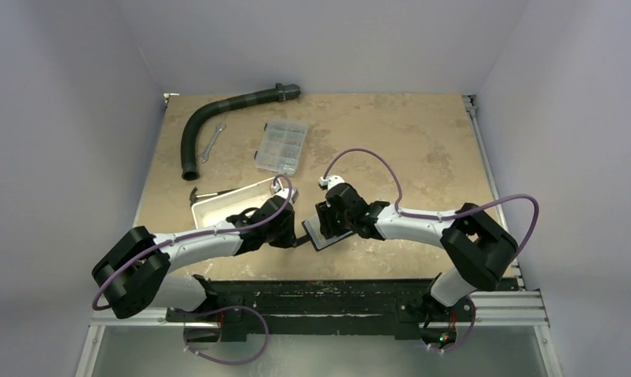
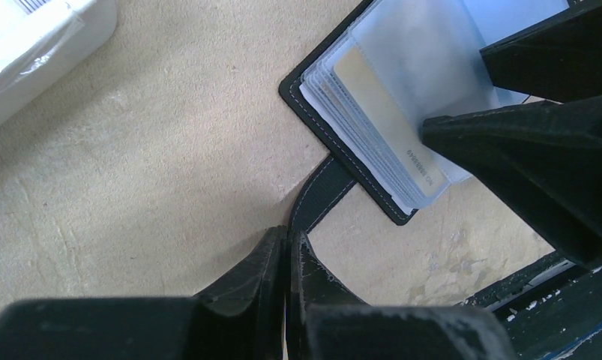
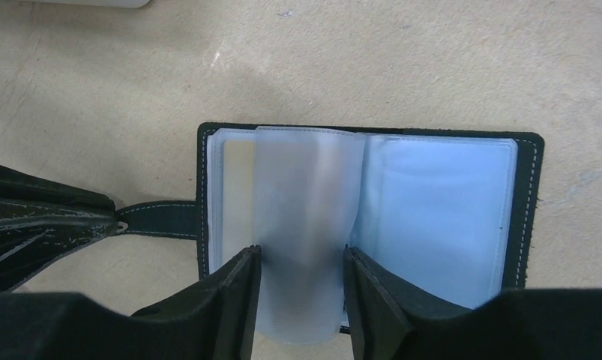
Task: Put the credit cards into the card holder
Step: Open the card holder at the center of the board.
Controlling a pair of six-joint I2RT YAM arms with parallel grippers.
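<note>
open table [image 1: 390, 157] beyond card holder [image 1: 318, 236]; white tray [image 1: 225, 206] near left.

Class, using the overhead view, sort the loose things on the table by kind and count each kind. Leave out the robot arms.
Hand tools: 2 (wrench, dark-headed tool)
Containers: 2 (clear compartment box, white tray)
Hoses: 1 (black hose)
Card holders: 1 (card holder, lying open)
Total: 6

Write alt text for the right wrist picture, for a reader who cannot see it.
An open black card holder lies on a tan table, with one frosted plastic sleeve standing up between the two spread fingers of the right hand. At the left edge, the left hand pinches the holder's strap.
</note>
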